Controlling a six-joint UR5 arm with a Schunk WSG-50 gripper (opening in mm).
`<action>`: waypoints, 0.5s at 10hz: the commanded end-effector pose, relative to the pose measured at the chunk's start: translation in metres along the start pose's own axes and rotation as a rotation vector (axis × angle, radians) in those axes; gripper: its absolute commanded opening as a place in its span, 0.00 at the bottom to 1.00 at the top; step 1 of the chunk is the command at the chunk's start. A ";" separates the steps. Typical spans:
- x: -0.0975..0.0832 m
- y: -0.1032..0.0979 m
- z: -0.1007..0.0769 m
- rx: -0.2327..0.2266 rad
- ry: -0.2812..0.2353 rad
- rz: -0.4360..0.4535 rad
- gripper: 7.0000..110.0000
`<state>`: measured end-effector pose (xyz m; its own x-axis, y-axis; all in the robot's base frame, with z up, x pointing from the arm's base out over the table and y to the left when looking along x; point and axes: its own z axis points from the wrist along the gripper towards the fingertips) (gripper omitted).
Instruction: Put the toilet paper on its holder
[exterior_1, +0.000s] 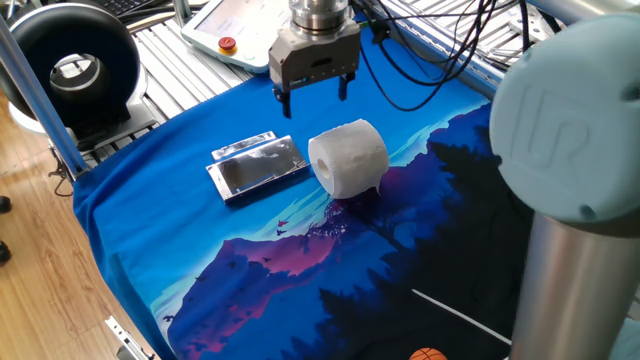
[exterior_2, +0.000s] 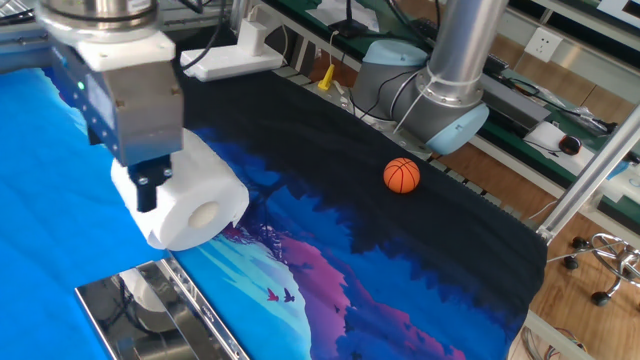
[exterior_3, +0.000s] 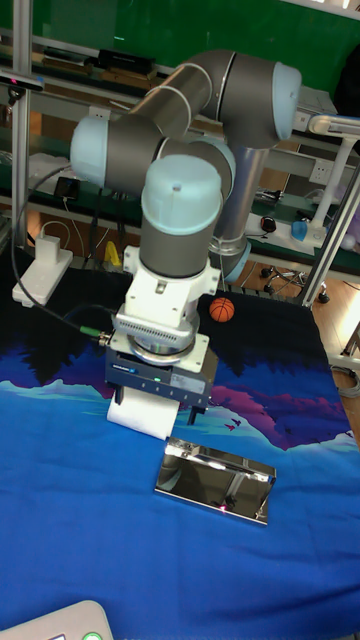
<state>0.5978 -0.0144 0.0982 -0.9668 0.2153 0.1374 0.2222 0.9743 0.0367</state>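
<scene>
The white toilet paper (exterior_1: 348, 158) lies on its side on the blue cloth, its hollow core (exterior_2: 206, 213) facing one camera. Just left of it lies the holder (exterior_1: 258, 165), a flat shiny metal rectangle, also seen in the other fixed view (exterior_2: 150, 318) and the tall view (exterior_3: 215, 470). My gripper (exterior_1: 314, 97) hangs open a little above and behind the roll, fingers spread wide with nothing between them. In the tall view the gripper (exterior_3: 154, 404) hides the top of the toilet paper (exterior_3: 138, 417). One dark finger (exterior_2: 148, 190) overlaps the roll in the other fixed view.
A white pendant with a red button (exterior_1: 228, 32) lies beyond the cloth's far edge. A black round device (exterior_1: 75, 68) stands at the far left. A small orange basketball (exterior_2: 401, 175) rests on the dark part of the cloth. The arm's base (exterior_2: 425, 95) is behind it.
</scene>
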 end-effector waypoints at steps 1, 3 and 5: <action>0.013 -0.012 0.016 0.024 0.094 0.044 1.00; 0.024 -0.007 0.025 0.012 0.175 0.093 1.00; 0.023 -0.004 0.034 0.002 0.200 0.094 1.00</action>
<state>0.5758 -0.0159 0.0769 -0.9226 0.2689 0.2767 0.2823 0.9593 0.0092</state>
